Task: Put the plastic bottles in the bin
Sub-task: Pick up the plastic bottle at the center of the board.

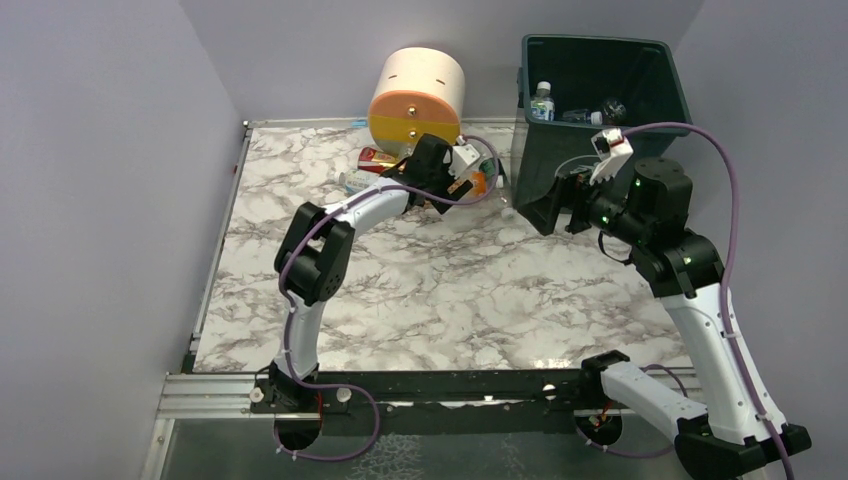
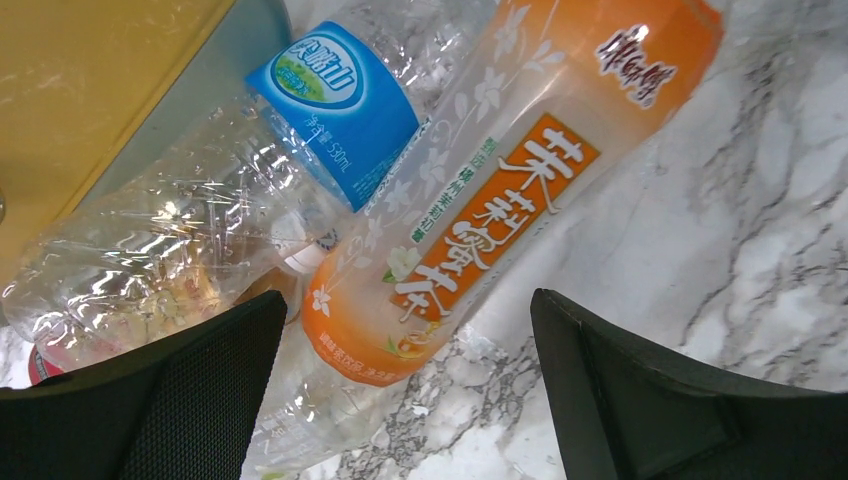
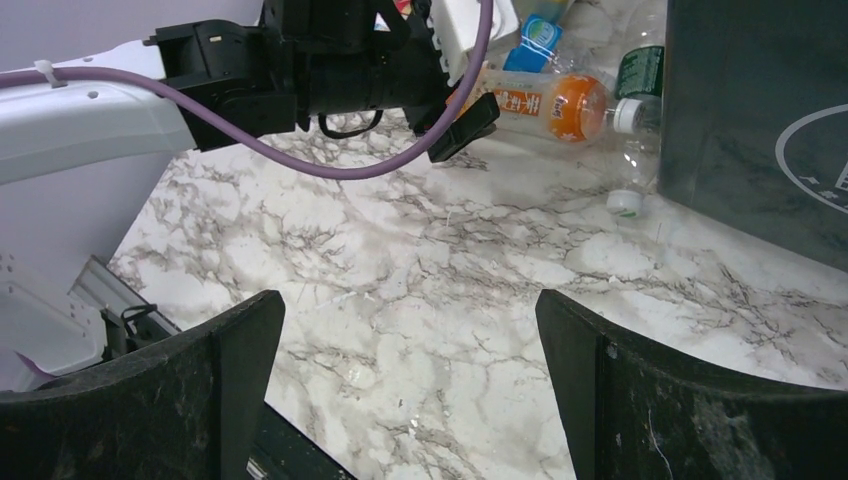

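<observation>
An orange-labelled plastic bottle lies on the marble table, leaning over a crumpled clear bottle with a blue label. My left gripper hovers open just above the orange bottle's lower end, one finger on each side, touching nothing. From above, the left gripper sits among a cluster of bottles in front of the round drawer unit. The dark green bin stands at the back right, with three bottles inside. My right gripper hangs open and empty in front of the bin.
The cream and orange round drawer unit lies behind the bottle cluster. In the right wrist view, a green-labelled bottle with a white cap rests against the bin's side. Grey walls enclose the table.
</observation>
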Motion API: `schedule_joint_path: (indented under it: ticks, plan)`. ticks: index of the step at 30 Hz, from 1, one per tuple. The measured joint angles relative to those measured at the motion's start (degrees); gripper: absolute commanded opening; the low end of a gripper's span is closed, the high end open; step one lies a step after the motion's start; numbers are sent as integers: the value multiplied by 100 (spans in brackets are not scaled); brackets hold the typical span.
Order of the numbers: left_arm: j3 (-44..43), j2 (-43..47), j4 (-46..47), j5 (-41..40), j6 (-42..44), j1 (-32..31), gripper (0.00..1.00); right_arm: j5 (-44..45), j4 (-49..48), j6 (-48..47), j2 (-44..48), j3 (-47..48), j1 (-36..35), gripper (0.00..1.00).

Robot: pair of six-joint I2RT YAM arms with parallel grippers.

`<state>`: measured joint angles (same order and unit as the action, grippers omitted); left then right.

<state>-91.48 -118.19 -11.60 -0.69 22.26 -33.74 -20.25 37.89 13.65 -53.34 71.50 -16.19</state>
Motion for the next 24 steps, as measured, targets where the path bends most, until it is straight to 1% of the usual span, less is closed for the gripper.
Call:
schedule_joint_path:
  ticks: [9,12,14,17,21,24]
  plan:
    - [-9,-396,66,-85,280,28,98,-42,-7,7,0,-125,0,100]
    - [-11,-407,20,-83,284,28,96,-52,-9,26,0,-203,0,100]
    - [-11,-407,11,-81,282,28,93,-68,-9,33,0,-278,0,100]
    - [-11,-404,-26,-83,267,28,86,-90,-9,50,0,-367,0,100]
    - [-11,-404,-81,-85,205,28,70,-118,-31,59,0,-409,0,100]
    - [-11,-396,-98,-90,146,26,61,-149,-55,90,0,-428,0,100]
